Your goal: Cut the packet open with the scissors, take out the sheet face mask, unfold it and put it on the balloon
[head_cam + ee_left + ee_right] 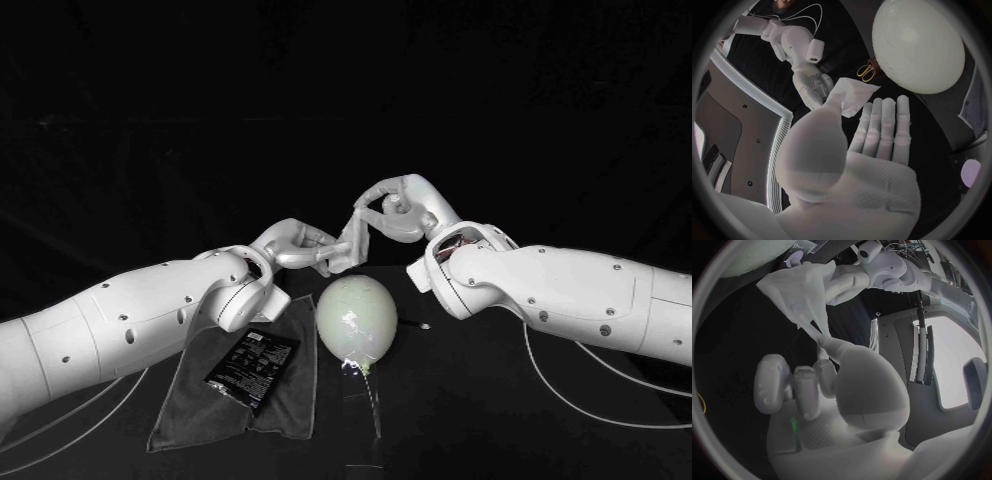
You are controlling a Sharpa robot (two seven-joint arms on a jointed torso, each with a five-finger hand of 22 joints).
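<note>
Both hands are raised above the table with the white sheet mask (355, 233) hanging from the right one. My left hand (304, 247) is open at one edge of the mask (852, 96), not yet holding it, its fingers (882, 127) lying straight. My right hand (395, 206) pinches the opposite end of the mask (797, 289), which is still partly folded. The pale balloon (358, 318) lies on the table just below and in front of the hands, and looms large in the left wrist view (920, 44). The black packet (253, 370) lies on a grey cloth.
The grey cloth (202, 405) is spread at the front left beside the balloon. Yellow-handled scissors (866, 73) lie on the table beside the balloon. White cables (591, 385) trail over the table under my right arm.
</note>
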